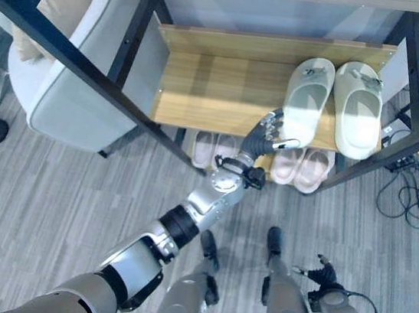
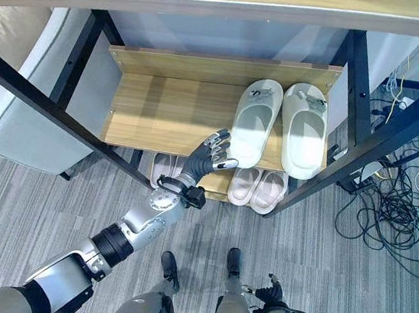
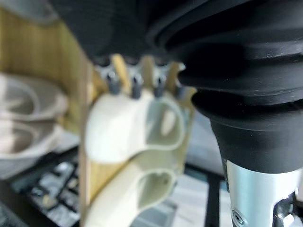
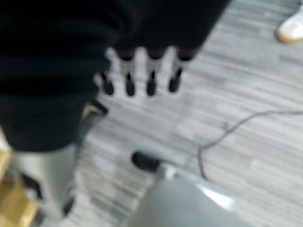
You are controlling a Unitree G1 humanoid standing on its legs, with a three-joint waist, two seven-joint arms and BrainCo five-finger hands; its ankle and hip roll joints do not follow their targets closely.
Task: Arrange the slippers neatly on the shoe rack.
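the left hand reached onto the wooden shelf of the shoe rack, fingers straight and relaxed, tips at the heel of the left pale green slipper. that slipper lay just ahead of the fingers, long axis running toward the back, its mate touching alongside. the right hand hung low, well away, fingers loosely extended.

Wooden shelf carries pale slipper pair (side by side, right end).
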